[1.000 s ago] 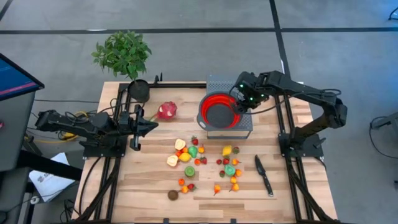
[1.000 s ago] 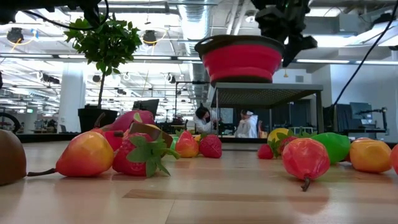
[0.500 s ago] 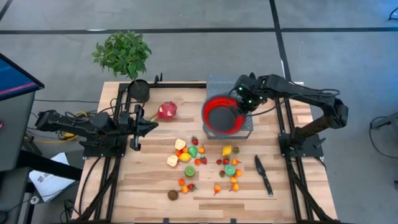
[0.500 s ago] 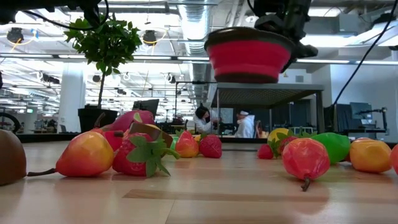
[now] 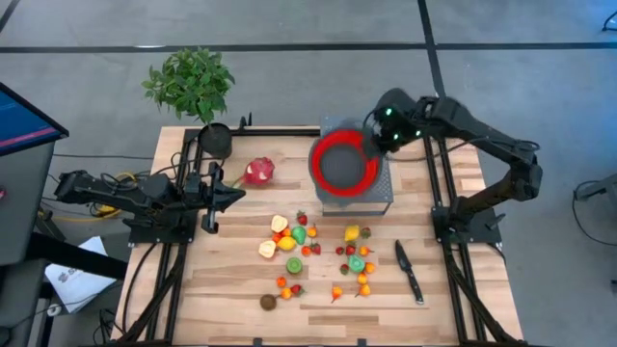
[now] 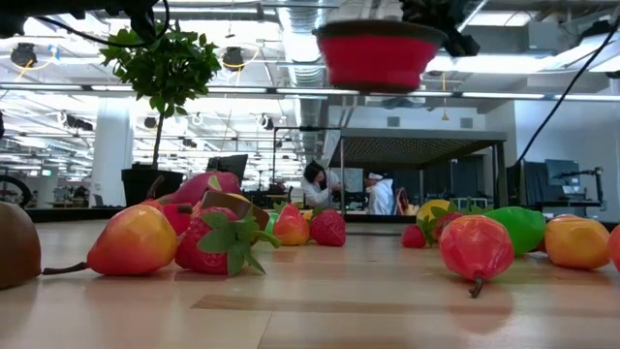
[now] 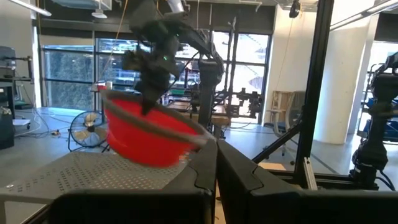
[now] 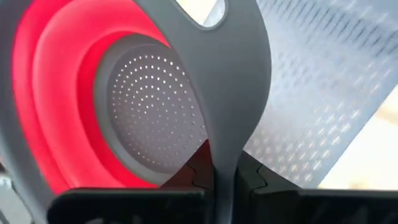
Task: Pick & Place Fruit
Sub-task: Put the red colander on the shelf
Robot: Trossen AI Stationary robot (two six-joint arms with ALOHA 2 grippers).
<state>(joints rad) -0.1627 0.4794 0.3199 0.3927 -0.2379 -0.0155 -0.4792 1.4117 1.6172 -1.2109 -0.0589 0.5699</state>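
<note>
Fruit (image 5: 313,248) all sits loose on the table (image 5: 222,289); we see the right gripper (image 5: 378,142) has clamped the bowl (image 5: 342,164) rim and lifted it off the stand (image 5: 384,198). Left gripper (image 5: 234,194) waits, fingers closed, empty.

the red bowl (image 7: 149,134) shows blurred, its rim (image 8: 15,124) cut off.

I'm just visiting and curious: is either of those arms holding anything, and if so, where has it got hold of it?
Yes. The right gripper is shut on the red bowl, pinching its grey rim tab and holding it up above the grey stand. The left gripper holds nothing.
</note>
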